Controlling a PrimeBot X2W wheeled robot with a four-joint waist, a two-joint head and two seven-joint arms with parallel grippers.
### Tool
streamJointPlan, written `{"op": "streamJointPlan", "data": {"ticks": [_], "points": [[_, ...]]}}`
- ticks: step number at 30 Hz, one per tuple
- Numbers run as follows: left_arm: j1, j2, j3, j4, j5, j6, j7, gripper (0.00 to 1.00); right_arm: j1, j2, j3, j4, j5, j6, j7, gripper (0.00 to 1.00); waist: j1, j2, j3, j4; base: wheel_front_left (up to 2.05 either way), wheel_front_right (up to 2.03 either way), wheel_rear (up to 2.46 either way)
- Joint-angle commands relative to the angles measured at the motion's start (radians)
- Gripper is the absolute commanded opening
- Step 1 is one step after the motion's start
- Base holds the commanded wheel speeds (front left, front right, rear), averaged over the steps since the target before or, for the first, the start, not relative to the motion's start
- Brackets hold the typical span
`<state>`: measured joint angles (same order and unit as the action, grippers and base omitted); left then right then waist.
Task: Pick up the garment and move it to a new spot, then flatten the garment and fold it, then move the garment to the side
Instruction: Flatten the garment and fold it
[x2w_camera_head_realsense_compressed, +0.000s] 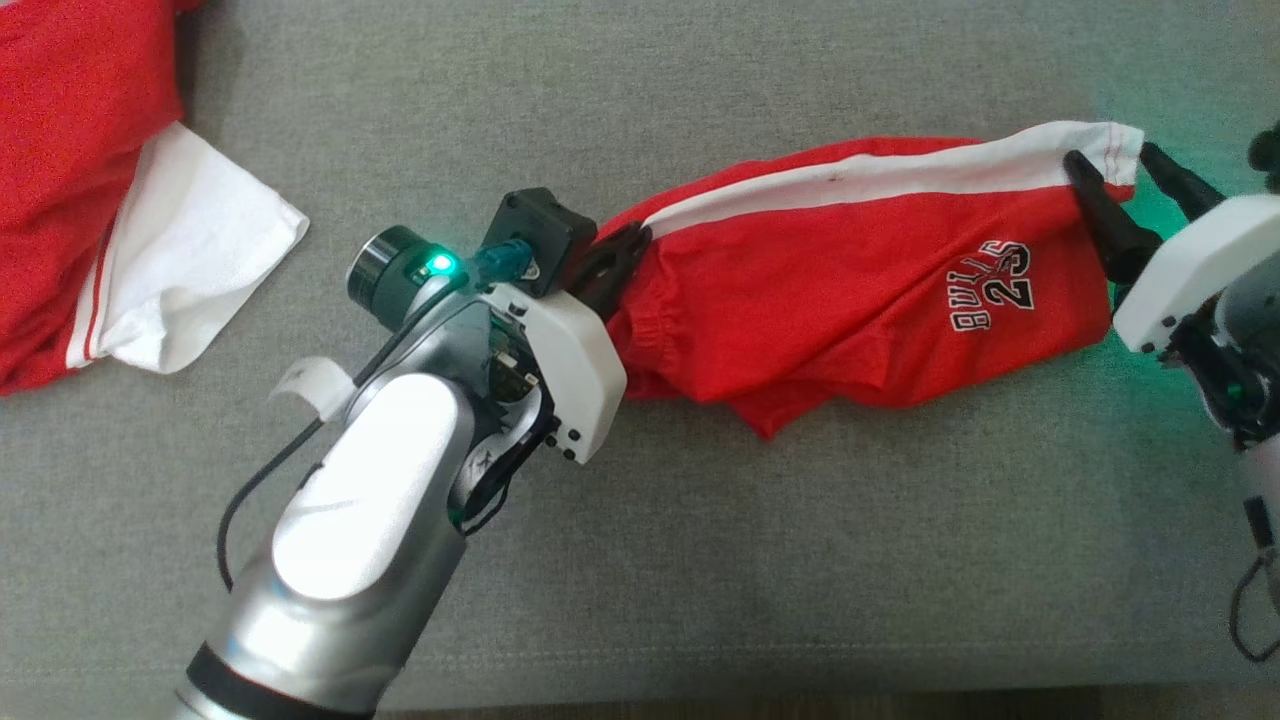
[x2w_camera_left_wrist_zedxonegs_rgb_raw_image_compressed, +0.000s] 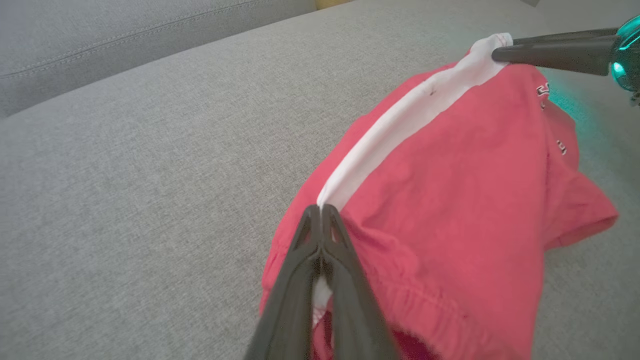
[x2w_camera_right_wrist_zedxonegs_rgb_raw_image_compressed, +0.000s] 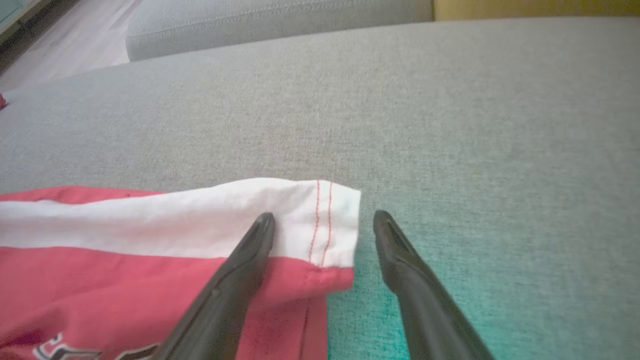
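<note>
The garment (x2w_camera_head_realsense_compressed: 860, 290) is a pair of red shorts with a white side stripe and "BULLS 23" lettering, lying stretched left to right on the grey cushion. My left gripper (x2w_camera_head_realsense_compressed: 625, 250) is shut on the garment's waistband end, pinching cloth where the stripe begins (x2w_camera_left_wrist_zedxonegs_rgb_raw_image_compressed: 322, 207). My right gripper (x2w_camera_head_realsense_compressed: 1110, 160) stands open at the hem end: one finger (x2w_camera_right_wrist_zedxonegs_rgb_raw_image_compressed: 250, 250) lies over the white hem (x2w_camera_right_wrist_zedxonegs_rgb_raw_image_compressed: 330, 220), the other finger (x2w_camera_right_wrist_zedxonegs_rgb_raw_image_compressed: 395, 250) sits on bare cushion just beyond the hem's edge. In the left wrist view the garment (x2w_camera_left_wrist_zedxonegs_rgb_raw_image_compressed: 450, 200) runs away towards the right gripper's finger (x2w_camera_left_wrist_zedxonegs_rgb_raw_image_compressed: 550, 50).
A second red and white garment (x2w_camera_head_realsense_compressed: 110, 200) lies at the far left of the grey couch seat (x2w_camera_head_realsense_compressed: 700, 560). The seat's backrest (x2w_camera_left_wrist_zedxonegs_rgb_raw_image_compressed: 125, 35) rises behind. The cushion's front edge runs along the bottom of the head view.
</note>
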<state>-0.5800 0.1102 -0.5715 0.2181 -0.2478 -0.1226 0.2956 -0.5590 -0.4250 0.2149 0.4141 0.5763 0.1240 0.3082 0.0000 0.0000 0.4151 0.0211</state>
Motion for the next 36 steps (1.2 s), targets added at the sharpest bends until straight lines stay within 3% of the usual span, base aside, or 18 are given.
{"op": "streamJointPlan", "data": {"ticks": [1, 2, 3, 4, 13, 18, 25, 30, 36], "points": [[-0.043, 0.008, 0.023, -0.028, 0.01, 0.006, -0.014, 0.0, -0.021, -0.031, 0.03, -0.013, 0.032, 0.007, 0.022, 1.0, 0.0, 0.0, 0.003, 0.003, 0.0, 0.0, 0.0], [-0.044, 0.008, 0.022, -0.026, 0.01, 0.006, -0.018, 0.0, -0.028, -0.035, 0.041, -0.01, 0.049, 0.007, 0.026, 1.0, 0.0, 0.0, 0.004, 0.004, 0.0, 0.0, 0.0], [-0.045, 0.008, 0.022, -0.025, 0.01, 0.007, -0.023, 0.0, -0.034, -0.039, 0.051, -0.009, 0.066, 0.007, 0.029, 0.58, 0.0, 0.0, 0.005, 0.005, 0.0, 0.0, 0.0], [-0.046, 0.009, 0.022, -0.024, 0.011, 0.009, -0.028, 0.0, -0.036, -0.042, 0.06, -0.01, 0.085, 0.007, 0.033, 0.0, 0.0, 0.0, 0.006, 0.005, 0.0, 0.0, 0.0], [-0.039, 0.025, 0.049, -0.049, 0.025, 0.05, -0.132, 0.0, -0.009, -0.084, 0.08, -0.087, 0.153, 0.007, -0.089, 0.0, 0.0, 0.0, -0.016, -0.004, 0.0, 0.0, 0.0], [-0.026, 0.043, 0.077, -0.098, 0.038, 0.083, -0.205, 0.0, 0.021, -0.093, 0.059, -0.168, 0.119, 0.007, -0.189, 0.0, 0.0, 0.0, -0.052, -0.014, 0.0, 0.0, 0.0], [-0.019, 0.067, 0.129, -0.242, 0.062, 0.141, -0.328, 0.0, 0.064, -0.073, -0.027, -0.373, 0.012, 0.007, -0.306, 0.0, 0.0, 0.0, -0.137, -0.027, 0.0, 0.0, 0.0], [-0.043, 0.079, 0.169, -0.355, 0.078, 0.176, -0.37, 0.0, 0.083, -0.04, -0.111, -0.539, -0.07, 0.007, -0.308, 0.0, 0.0, 0.0, -0.199, -0.034, 0.0, 0.0, 0.0], [-0.092, 0.099, 0.207, -0.463, 0.092, 0.198, -0.361, 0.0, 0.093, 0.017, -0.205, -0.718, -0.143, 0.007, -0.223, 0.0, 0.0, 0.0, -0.253, -0.047, 0.0, 0.0, 0.0]]}}
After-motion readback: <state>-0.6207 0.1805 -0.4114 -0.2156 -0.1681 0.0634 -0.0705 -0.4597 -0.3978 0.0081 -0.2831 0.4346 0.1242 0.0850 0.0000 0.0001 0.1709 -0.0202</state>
